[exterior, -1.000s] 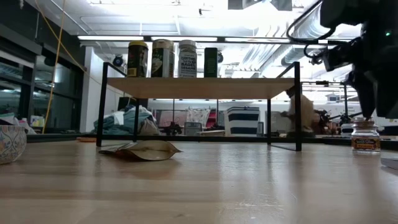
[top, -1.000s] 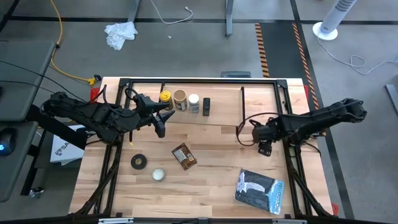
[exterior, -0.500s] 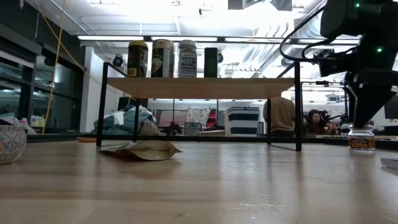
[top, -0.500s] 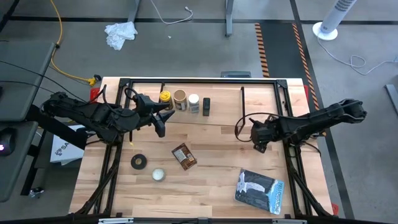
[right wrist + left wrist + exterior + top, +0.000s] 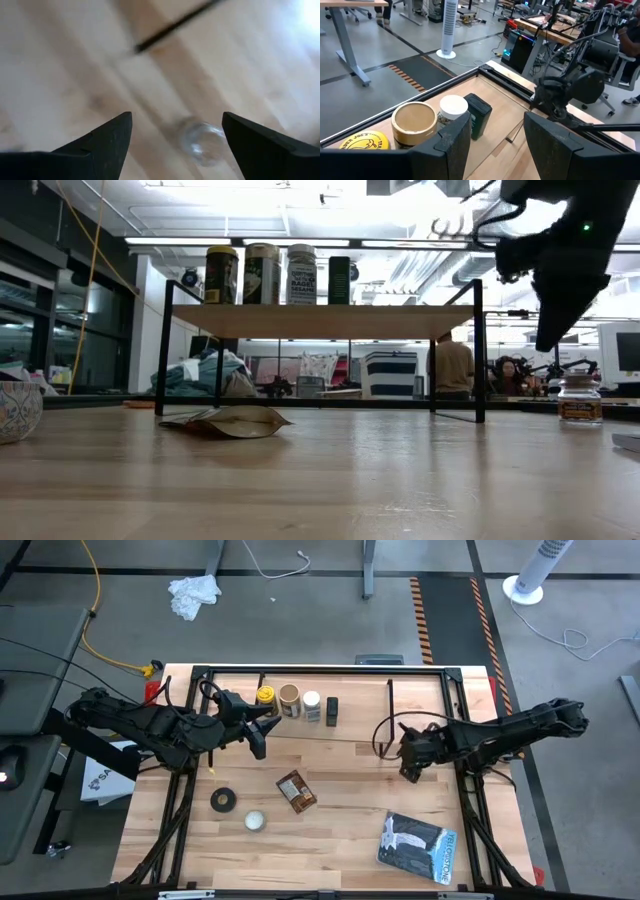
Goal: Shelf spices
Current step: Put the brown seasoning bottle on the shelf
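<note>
Right end effector [image 5: 408, 768] open, empty, above small glass jar on tabletop beside shelf [image 5: 400, 712] edge

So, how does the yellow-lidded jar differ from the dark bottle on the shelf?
The yellow-lidded jar stands at the left end of the row on the shelf, the dark bottle at its right end. The jar is round with a printed yellow lid, while the bottle is dark and boxy. In the low view the jar reaches higher. Both stand upright.

Four spice containers on shelf [image 5: 360, 705]: yellow-lidded jar [image 5: 265, 697], tan-lidded jar [image 5: 289, 695], white-capped bottle [image 5: 311, 701], dark bottle [image 5: 331, 707]
</note>
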Robot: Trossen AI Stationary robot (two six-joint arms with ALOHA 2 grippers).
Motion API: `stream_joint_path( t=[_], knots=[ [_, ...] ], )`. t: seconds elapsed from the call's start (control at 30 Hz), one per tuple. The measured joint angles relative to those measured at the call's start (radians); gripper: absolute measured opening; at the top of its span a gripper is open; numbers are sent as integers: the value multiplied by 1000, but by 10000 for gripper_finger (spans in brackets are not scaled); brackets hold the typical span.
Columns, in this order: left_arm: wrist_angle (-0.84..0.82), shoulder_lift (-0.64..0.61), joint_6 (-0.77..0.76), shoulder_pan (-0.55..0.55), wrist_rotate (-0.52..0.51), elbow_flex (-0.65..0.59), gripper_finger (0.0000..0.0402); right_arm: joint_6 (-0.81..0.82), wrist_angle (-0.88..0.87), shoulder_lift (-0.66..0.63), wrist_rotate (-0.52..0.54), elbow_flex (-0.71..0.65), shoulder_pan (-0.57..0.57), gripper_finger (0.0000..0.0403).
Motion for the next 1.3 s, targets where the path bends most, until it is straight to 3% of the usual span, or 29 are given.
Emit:
stream_joint_path(
  t=[0.07,0.3,0.67,1.07,1.17,1.3],
  knots=[
    [0,0,0,0,0,0,179,91,-50,0,36,0,-13,307],
    [0,0,0,0,7,0,179,370,-91,0,-7,-64,-94,307],
    [0,0,-17,0,17,0,179,409,-53,12,-81,-80,-133,307],
    [-2,0,-16,0,19,0,179,383,2,151,-134,-80,-166,306],
    [-2,0,-16,0,19,0,179,351,6,183,-133,-80,-166,289],
    [-2,0,-16,0,36,0,179,296,7,203,-141,-80,-165,214]
  ],
)
